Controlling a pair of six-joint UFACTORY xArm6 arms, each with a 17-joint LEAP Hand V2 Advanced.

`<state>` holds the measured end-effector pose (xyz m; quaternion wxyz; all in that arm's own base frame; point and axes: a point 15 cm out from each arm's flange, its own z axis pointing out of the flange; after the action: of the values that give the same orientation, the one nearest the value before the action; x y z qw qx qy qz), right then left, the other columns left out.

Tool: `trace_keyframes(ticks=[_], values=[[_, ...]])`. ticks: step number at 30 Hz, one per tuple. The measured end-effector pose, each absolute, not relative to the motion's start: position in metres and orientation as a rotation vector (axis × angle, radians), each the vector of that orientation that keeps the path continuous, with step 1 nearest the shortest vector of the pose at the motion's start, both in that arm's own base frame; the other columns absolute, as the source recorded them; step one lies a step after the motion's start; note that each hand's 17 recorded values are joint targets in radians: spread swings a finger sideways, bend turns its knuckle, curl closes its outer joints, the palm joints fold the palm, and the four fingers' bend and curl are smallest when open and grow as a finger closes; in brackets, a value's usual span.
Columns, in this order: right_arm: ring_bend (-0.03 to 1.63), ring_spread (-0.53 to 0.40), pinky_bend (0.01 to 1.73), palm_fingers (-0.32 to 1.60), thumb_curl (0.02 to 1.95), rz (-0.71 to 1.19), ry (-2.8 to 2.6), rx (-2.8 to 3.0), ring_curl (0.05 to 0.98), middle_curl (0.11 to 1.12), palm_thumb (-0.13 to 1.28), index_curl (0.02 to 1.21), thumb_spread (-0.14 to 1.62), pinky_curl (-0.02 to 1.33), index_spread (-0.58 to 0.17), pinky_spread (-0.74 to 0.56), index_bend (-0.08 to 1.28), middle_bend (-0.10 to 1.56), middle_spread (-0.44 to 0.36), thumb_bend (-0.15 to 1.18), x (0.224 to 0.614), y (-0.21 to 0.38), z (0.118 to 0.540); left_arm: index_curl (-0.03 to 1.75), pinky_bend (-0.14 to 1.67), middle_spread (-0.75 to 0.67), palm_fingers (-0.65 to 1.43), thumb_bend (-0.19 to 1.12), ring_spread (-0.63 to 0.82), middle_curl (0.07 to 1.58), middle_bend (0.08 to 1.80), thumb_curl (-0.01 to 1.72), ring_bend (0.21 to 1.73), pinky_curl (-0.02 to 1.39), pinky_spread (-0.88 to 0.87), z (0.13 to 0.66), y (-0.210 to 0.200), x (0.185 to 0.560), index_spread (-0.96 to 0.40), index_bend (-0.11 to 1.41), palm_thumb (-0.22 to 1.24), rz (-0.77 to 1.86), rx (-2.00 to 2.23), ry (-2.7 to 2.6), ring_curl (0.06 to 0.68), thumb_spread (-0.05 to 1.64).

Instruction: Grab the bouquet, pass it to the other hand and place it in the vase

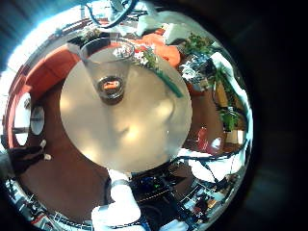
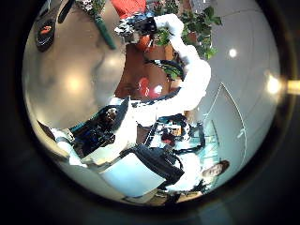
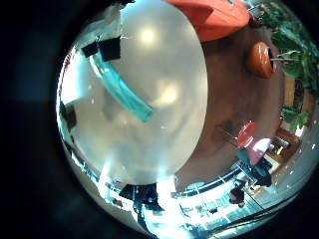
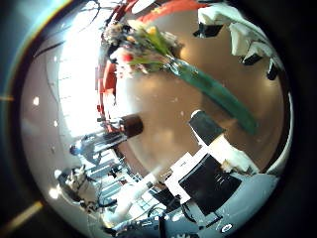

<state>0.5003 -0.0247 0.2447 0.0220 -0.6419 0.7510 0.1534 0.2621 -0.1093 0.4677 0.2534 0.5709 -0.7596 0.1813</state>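
The bouquet [image 1: 154, 60] lies on the round table [image 1: 125, 125], flowers [image 4: 139, 45] at one end and a long wrapped stem [image 4: 213, 89] at the other. A clear glass vase [image 1: 108, 65] stands upright on the table beside it. My right hand [image 2: 145, 23] hovers just above the stem [image 3: 120, 85]. Its fingers [image 3: 108, 45] are spread to either side of the stem and do not touch it, so the hand is open. My left hand [image 2: 103, 131] is held higher, on my side of the vase, with relaxed fingers and nothing in them.
The table [image 3: 159, 110] carries only the vase and the bouquet. Around it on the floor are a low sofa [image 1: 53, 72], potted plants [image 1: 197, 43] and chairs [image 3: 244, 134].
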Motion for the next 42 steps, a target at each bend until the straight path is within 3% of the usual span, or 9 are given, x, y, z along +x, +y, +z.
trace_keyframes(ticks=[8,17,24,28,34,40,42], values=[[1.1,-0.169,0.73,0.28,0.59,0.466,2.435,-2.013,0.517,0.64,0.65,0.64,1.04,0.58,-0.277,-0.04,0.43,0.82,-0.103,-0.03,0.507,-0.016,0.201,0.39,0.18,0.41,0.14,-0.02,0.58,0.34,0.19,0.33,0.46,0.25,0.53,0.472,-0.109,0.266,0.18,0.19,0.41,0.503,1.555,-2.065,0.2,1.09],[1.09,-0.179,0.69,0.34,0.54,0.422,2.494,-2.025,0.507,0.63,0.66,0.62,1.05,0.55,-0.272,-0.04,0.4,0.81,-0.101,-0.02,0.514,-0.007,0.177,0.39,0.18,0.41,0.14,-0.02,0.58,0.34,0.19,0.33,0.46,0.25,0.53,0.468,-0.107,0.267,0.18,0.19,0.41,0.491,1.552,-2.067,0.2,1.09],[1.11,-0.203,0.73,0.43,0.52,0.458,2.519,-2.027,0.507,0.63,0.66,0.61,1.05,0.54,-0.277,-0.1,0.37,0.79,-0.109,-0.02,0.512,-0.005,0.16,0.39,0.18,0.41,0.14,-0.02,0.58,0.34,0.19,0.33,0.46,0.25,0.53,0.466,-0.105,0.268,0.18,0.19,0.41,0.489,1.551,-2.064,0.201,1.09],[1.14,-0.23,0.79,0.63,0.52,0.488,2.538,-2.03,0.507,0.65,0.7,0.61,1.04,0.53,-0.316,-0.19,0.37,0.83,-0.142,-0.01,0.511,-0.005,0.146,0.39,0.18,0.41,0.14,-0.02,0.58,0.34,0.19,0.33,0.46,0.25,0.53,0.465,-0.106,0.269,0.18,0.19,0.41,0.489,1.554,-2.053,0.201,1.09],[1.19,-0.251,0.95,1.15,0.54,0.526,2.554,-2.056,0.534,0.71,0.86,0.72,1.01,0.57,-0.415,-0.38,0.55,0.93,-0.205,0.02,0.504,-0.004,0.136,0.39,0.18,0.41,0.14,-0.02,0.58,0.34,0.19,0.33,0.46,0.25,0.53,0.465,-0.103,0.269,0.18,0.19,0.41,0.488,1.56,-2.058,0.201,1.09],[1.3,-0.253,1.22,1.18,0.62,0.483,2.563,-2.064,0.617,0.84,1.06,0.9,0.92,0.69,-0.439,-0.34,0.79,1.07,-0.239,0.07,0.521,-0.012,0.151,0.39,0.18,0.41,0.14,-0.02,0.58,0.34,0.19,0.33,0.46,0.25,0.53,0.466,-0.102,0.269,0.18,0.19,0.41,0.488,1.56,-2.057,0.201,1.09],[1.33,-0.256,1.27,1.16,0.66,0.516,2.563,-2.074,0.643,0.87,1.1,0.95,0.91,0.72,-0.429,-0.32,0.86,1.13,-0.24,0.09,0.51,-0.008,0.142,0.39,0.18,0.41,0.14,-0.02,0.58,0.34,0.19,0.33,0.46,0.25,0.53,0.465,-0.102,0.27,0.18,0.19,0.41,0.49,1.563,-2.057,0.201,1.09]])
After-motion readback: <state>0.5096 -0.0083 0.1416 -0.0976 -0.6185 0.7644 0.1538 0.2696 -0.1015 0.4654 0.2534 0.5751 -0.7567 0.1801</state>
